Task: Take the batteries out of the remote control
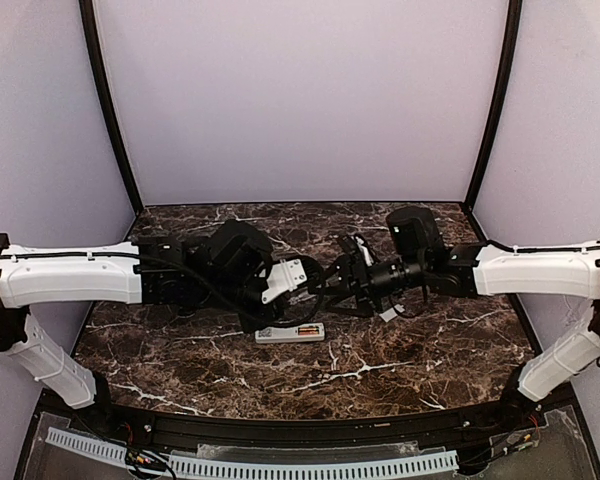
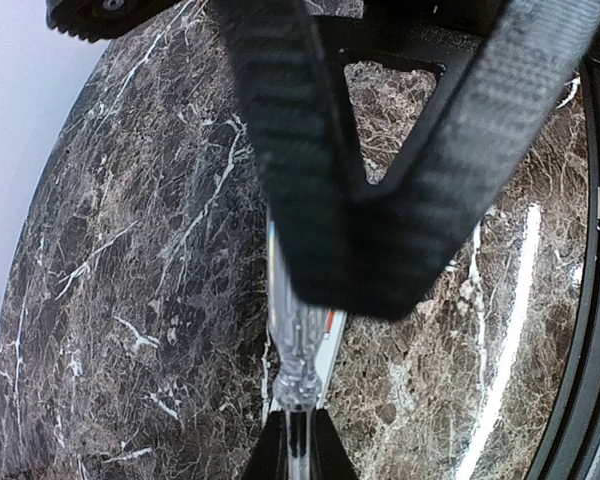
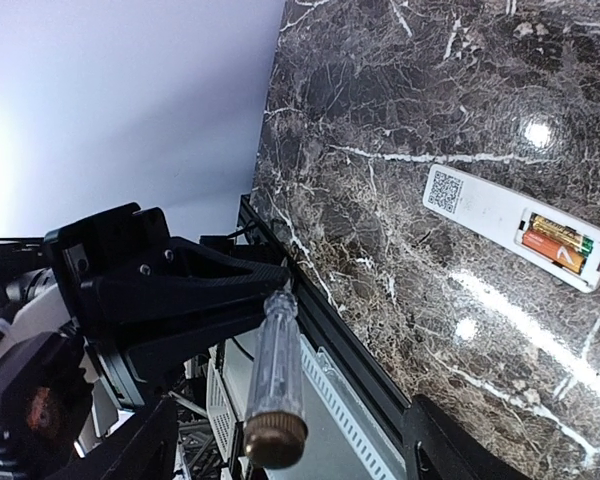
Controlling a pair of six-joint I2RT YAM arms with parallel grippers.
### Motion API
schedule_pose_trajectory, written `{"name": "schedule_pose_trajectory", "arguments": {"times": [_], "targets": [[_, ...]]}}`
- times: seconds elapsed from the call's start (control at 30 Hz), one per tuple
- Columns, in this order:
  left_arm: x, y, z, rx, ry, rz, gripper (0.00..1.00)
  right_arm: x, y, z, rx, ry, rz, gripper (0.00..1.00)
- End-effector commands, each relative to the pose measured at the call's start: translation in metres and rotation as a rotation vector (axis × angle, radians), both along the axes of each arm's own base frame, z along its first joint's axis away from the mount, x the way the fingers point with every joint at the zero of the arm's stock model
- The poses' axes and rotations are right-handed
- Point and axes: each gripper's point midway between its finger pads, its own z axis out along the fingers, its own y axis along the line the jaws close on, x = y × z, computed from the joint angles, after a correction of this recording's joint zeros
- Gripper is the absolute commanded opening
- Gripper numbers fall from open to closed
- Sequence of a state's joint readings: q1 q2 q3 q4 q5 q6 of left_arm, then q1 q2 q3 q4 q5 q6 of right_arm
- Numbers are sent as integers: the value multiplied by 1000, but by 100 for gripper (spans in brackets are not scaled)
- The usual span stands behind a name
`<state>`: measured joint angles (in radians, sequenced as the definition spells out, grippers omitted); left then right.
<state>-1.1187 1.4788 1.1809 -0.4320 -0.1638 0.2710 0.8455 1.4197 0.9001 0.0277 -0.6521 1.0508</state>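
Your right gripper, jaws released, flanks one screwdriver that your left gripper grasps, jaws clenched. Two batteries sit inside one remote control on the desk, clear of both grippers.

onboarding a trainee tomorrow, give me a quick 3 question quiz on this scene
1. True or false: the batteries are out of the remote control.
2. Which gripper is shut on the screwdriver? A left, B right, C neither.
3. Fill in: the right gripper stands ___ around the screwdriver's handle.
Key: 1 false; 2 A, the left gripper; 3 open.
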Motion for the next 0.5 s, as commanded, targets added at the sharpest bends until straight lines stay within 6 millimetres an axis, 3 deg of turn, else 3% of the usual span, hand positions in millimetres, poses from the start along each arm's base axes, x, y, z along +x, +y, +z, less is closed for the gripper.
{"name": "schedule_pose_trajectory", "arguments": {"times": [0.0,0.27,0.47], "targets": [[-2,2,5,11,-68,-17,0,0,19,15,63,13,20,75],[-5,3,2,42,-104,-20,0,0,31,3,58,86,12,68],[-7,3,2,48,-115,-25,0,1,37,-2,70,116,6,56]]}}
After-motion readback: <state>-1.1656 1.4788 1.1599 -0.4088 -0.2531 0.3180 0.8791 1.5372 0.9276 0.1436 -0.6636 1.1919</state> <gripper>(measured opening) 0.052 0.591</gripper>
